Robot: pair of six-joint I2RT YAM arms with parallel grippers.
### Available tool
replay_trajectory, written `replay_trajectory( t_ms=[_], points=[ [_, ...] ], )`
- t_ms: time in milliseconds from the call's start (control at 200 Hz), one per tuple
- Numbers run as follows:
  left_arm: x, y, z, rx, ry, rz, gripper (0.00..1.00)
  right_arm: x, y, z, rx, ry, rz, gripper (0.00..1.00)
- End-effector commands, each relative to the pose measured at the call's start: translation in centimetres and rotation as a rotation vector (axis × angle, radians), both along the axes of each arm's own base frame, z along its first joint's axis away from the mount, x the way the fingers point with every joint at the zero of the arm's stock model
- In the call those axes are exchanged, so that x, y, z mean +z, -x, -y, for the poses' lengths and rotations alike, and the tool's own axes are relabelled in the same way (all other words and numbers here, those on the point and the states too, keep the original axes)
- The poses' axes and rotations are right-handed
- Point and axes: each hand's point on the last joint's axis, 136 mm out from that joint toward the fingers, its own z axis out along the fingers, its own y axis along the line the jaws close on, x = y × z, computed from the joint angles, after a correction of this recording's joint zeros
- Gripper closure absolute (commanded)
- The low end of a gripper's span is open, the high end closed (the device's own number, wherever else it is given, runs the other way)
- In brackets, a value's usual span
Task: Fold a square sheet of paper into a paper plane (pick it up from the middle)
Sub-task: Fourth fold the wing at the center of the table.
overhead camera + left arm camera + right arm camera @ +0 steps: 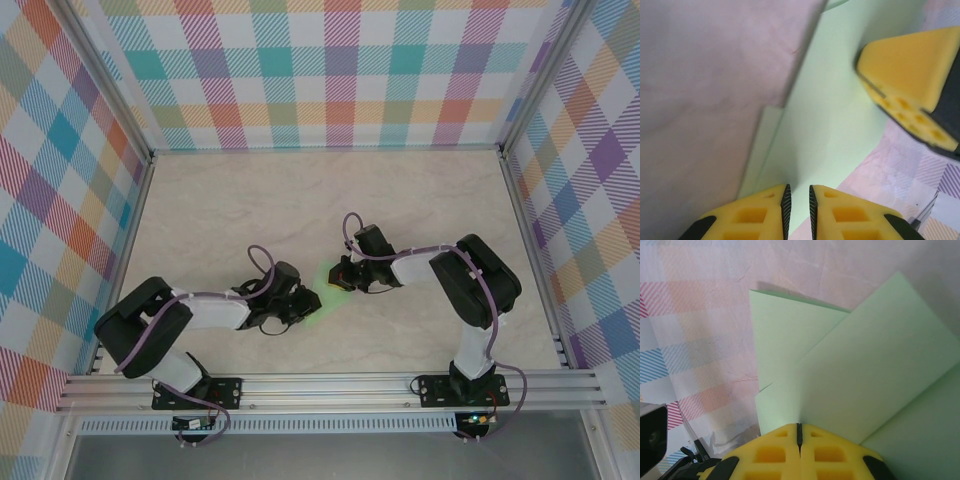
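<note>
A: How many arms are counted?
B: Two: left arm [205, 312], right arm [470, 280]. Two tools are counted too: left tool [798, 192], right tool [799, 427].
A: And paper?
B: One square sheet of paper [865, 370] is counted, and one bench [250, 200].

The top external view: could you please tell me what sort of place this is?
Probably a purpose-built robot test cell: an aluminium frame boxes in a marble-look tabletop, bright checked walls close three sides, and the left arm and right arm are bolted to its near rail.
</note>
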Motion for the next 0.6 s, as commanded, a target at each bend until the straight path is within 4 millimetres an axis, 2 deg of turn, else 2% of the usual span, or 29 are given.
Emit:
replay_trajectory(
  t_ms=[0, 165, 270, 405, 470, 595],
  points=[
    [-3.0, 3.8, -3.7, -0.011, -0.134, -0.109, 0.8, -5.0, 2.4, 3.6, -0.05, 0.203, -0.112, 0.97],
    [-2.5, 5.5, -4.6, -0.059, -0.124, -0.112, 0.79, -5.1, 2.4, 3.9, -0.057, 0.214, -0.12, 0.96],
    [-1.1, 5.6, -4.9, -0.077, -0.115, -0.07, 0.78, -5.0, 2.5, 3.8, -0.055, 0.21, -0.118, 0.96],
    [2.1, 4.1, -5.0, -0.035, -0.086, 0.034, 0.75, -4.9, 2.5, 3.8, -0.054, 0.211, -0.119, 0.96],
    [3.8, 3.2, -4.3, -0.014, -0.03, 0.087, 0.73, -4.9, 2.5, 3.9, -0.055, 0.214, -0.119, 0.96],
    [5.6, 1.9, -2.0, -0.026, 0.054, 0.108, 0.73, -5.0, 2.6, 3.9, -0.051, 0.22, -0.119, 0.96]
  ],
)
